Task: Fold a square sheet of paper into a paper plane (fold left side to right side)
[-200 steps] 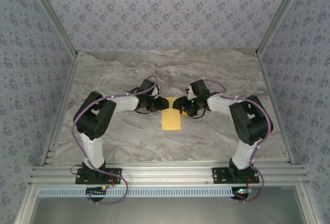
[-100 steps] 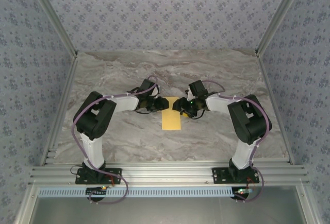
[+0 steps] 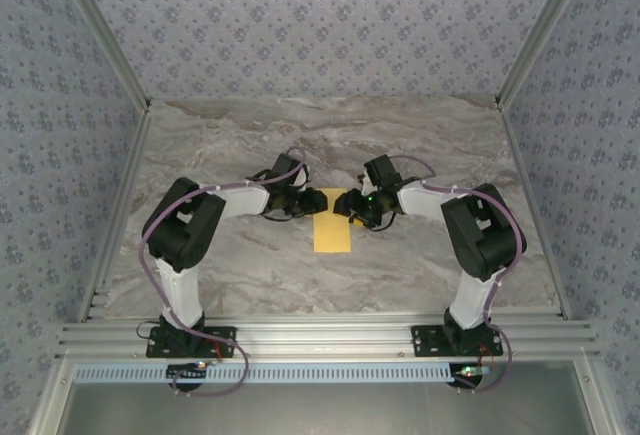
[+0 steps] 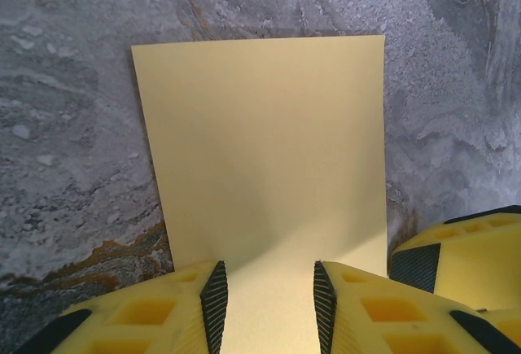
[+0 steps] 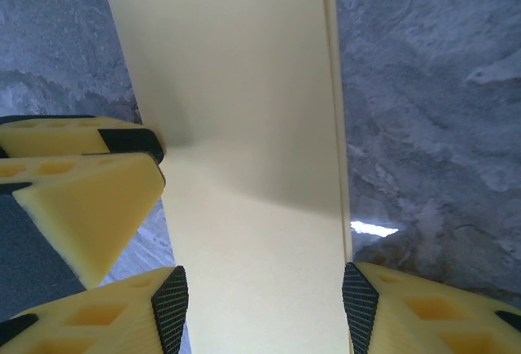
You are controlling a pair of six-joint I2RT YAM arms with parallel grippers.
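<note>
The sheet of paper [image 3: 332,234], yellow-orange and lying flat as a narrow rectangle on the marbled table [image 3: 250,135], sits midway between my two arms, its far end beneath both hands. My left gripper [image 4: 264,301] stands with jaws parted, one pad on either side of the middle of the sheet's short edge. My right gripper [image 5: 264,309], spread wider, spans almost the sheet's full width. Along one long edge in the right wrist view a second layer peeks out, so I judge the paper doubled over. It looks feather-light, limp and easily creased, and likely to slide on the smooth stone. I would pin one layer and lift a free corner. Whether my pads touch the paper or hover above it I cannot tell, and the end nearest each wrist camera is cut off.
</note>
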